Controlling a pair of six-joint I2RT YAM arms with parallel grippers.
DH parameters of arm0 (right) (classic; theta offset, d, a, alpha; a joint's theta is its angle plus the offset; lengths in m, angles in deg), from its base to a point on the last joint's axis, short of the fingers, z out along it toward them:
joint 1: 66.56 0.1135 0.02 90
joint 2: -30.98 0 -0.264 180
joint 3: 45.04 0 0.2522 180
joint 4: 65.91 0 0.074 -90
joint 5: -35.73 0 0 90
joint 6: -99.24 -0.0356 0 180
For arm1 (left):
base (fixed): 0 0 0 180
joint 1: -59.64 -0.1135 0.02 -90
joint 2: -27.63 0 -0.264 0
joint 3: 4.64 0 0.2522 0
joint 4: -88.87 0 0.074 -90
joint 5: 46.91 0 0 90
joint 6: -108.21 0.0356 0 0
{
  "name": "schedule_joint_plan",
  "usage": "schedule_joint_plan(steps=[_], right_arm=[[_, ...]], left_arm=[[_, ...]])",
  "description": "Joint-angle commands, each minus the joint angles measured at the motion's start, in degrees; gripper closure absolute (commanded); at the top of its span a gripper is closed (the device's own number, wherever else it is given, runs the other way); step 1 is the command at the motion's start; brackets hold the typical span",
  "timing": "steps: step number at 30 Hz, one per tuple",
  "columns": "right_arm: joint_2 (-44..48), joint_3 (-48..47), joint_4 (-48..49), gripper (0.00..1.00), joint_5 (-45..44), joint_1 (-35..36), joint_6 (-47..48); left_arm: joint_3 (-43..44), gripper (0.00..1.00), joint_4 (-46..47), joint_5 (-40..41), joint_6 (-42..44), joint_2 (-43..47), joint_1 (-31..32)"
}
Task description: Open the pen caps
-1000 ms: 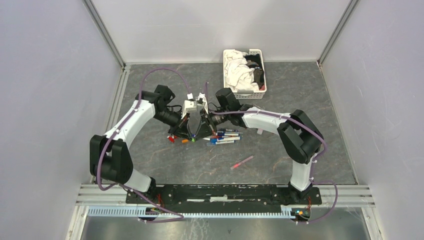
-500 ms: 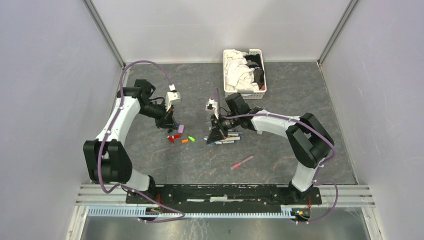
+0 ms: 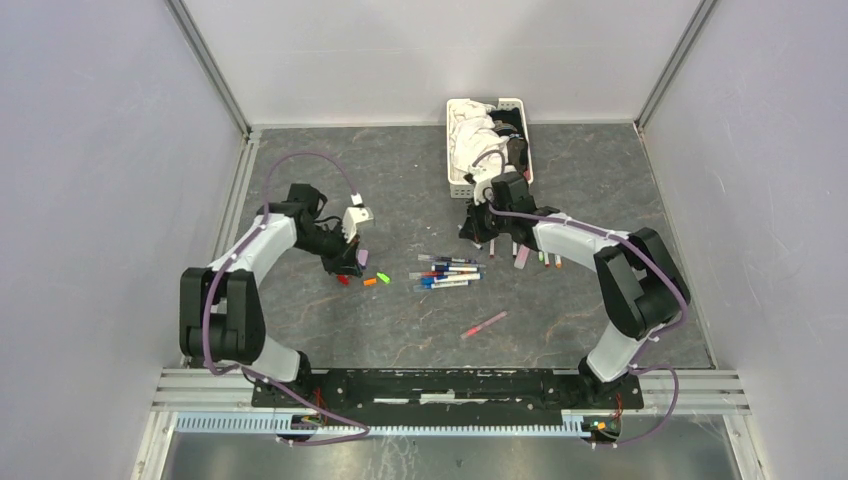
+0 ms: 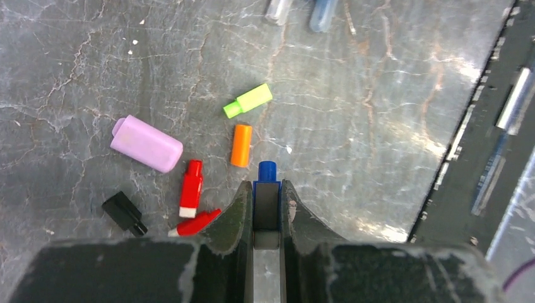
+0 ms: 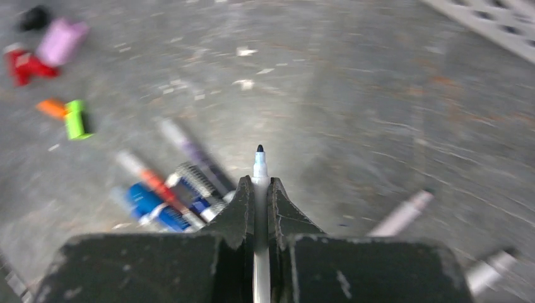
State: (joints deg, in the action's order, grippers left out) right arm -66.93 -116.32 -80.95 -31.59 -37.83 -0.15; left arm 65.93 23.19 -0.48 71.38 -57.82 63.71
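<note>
One pink pen (image 3: 484, 324) lies alone, nearest the arm bases. Beyond it the capped pens (image 3: 447, 273) lie bunched between the arms, long axes running left to right, seemingly closer to the right gripper (image 5: 259, 186), which is clamped on a bare-tipped pen (image 5: 259, 165). Opposite, the left gripper (image 4: 267, 189) pinches a blue cap (image 4: 267, 170) just beside the loose caps (image 4: 241, 145). Farthest stands the basket (image 3: 455, 140).

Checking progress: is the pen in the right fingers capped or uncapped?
Uncapped. The pen shows a bare dark tip beyond the right fingers; a blue cap sits in the left fingers.
</note>
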Motion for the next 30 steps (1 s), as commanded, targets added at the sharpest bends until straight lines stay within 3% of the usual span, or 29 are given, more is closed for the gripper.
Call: schedule_joint_plan(steps=[1, 7, 10, 15, 18, 24, 30], right_arm=[[-0.8, 1.0, 4.5, 1.0, -20.6, 0.3, -3.0], [-4.4, 2.1, 6.6, 1.0, -26.9, 0.2, -3.3], [-6.1, 1.8, 6.6, 1.0, -29.5, 0.0, -3.2], [-6.6, 3.1, 6.4, 1.0, -31.5, -0.4, -3.4], [-5.7, 5.3, 6.8, 1.0, -33.4, -0.7, -3.8], [-0.7, 12.8, 9.9, 1.0, -36.4, -1.2, -4.3], [3.1, 13.8, 9.8, 0.85, -36.1, -1.2, -3.0]], left_arm=[[-2.4, 0.92, 13.5, 4.4, -7.6, -2.5, 3.1], [-2.4, 0.74, 15.3, 6.2, -8.8, -5.9, 4.2], [-2.6, 0.57, 15.1, 6.3, -9.1, -5.5, 4.2], [-1.7, 0.18, 12.1, 5.3, -9.1, -1.4, 4.2], [-0.1, 0.01, 9.5, 4.3, -9.3, 1.1, 4.1], [6.8, 0.0, 3.7, 3.3, -12.0, 5.2, 2.9], [14.7, 0.0, 0.8, 8.3, -16.8, 8.6, 2.0]])
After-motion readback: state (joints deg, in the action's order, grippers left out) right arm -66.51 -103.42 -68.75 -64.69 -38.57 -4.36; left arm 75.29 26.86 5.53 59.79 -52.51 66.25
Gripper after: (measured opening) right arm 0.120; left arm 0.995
